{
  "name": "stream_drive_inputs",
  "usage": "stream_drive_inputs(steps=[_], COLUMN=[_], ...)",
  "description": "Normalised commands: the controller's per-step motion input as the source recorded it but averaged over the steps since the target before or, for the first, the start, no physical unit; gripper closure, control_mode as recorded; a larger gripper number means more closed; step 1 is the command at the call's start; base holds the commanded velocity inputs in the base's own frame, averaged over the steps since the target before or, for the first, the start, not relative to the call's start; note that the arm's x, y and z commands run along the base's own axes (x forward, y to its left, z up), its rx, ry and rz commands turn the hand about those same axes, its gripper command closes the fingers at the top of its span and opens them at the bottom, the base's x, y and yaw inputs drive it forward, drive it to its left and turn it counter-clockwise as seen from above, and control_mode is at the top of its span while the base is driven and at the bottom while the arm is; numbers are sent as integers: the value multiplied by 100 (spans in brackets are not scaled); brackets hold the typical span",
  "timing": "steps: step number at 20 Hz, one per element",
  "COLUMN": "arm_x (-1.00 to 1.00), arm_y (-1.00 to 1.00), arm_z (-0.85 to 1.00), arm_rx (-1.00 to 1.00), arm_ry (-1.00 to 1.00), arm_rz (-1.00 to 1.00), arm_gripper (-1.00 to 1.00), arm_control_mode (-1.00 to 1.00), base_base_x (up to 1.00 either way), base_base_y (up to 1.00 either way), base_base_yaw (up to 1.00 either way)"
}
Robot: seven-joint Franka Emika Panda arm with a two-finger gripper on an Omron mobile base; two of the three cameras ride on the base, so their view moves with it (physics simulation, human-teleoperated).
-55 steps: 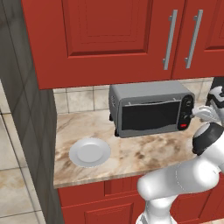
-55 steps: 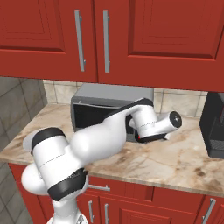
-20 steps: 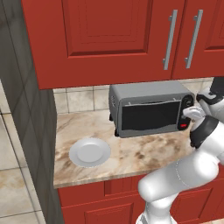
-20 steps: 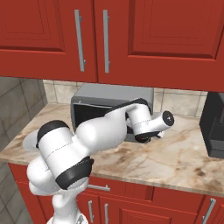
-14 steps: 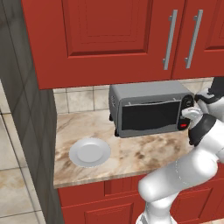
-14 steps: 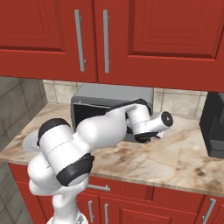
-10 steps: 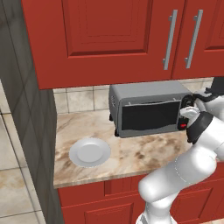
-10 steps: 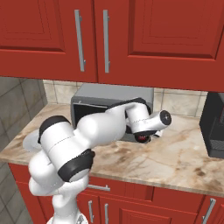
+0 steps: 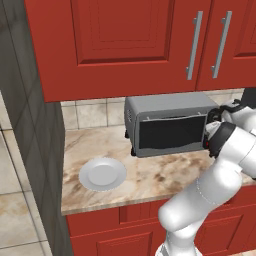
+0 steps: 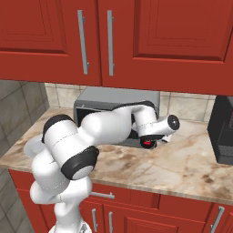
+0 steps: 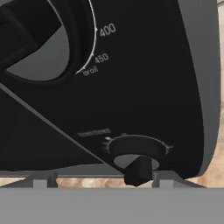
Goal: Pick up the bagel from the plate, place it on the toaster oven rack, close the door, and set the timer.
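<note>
A bare plate (image 9: 103, 174) sits on the worktop (image 9: 160, 172) — the toaster oven's (image 9: 167, 122) door (image 9: 170, 132) is shut. The gripper (image 11: 138, 171) meets a knob (image 11: 137, 151); its grip cannot be told.

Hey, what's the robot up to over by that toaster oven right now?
The robot arm has its gripper pressed up to the toaster oven's control panel, lined up on the lower knob, apparently to set the timer. The door looks closed. The plate sits on the counter with no bagel on it.
</note>
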Motion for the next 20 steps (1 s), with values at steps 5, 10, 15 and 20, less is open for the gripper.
stream_drive_inputs(steps=[5, 10, 15, 20], arm_x=[10, 10, 7, 19], arm_y=[-14, -19, -28, -23], arm_z=[-2, 0, 0, 0], arm_rx=[0, 0, 2, 9], arm_ry=[0, 0, 0, 0], arm_rz=[1, 1, 1, 4], arm_gripper=[-100, -100, -100, -100], arm_control_mode=[-100, -100, -100, -100], base_base_x=[0, 0, 0, 0], base_base_y=[0, 0, 0, 0], base_base_yaw=[0, 0, 0, 0])
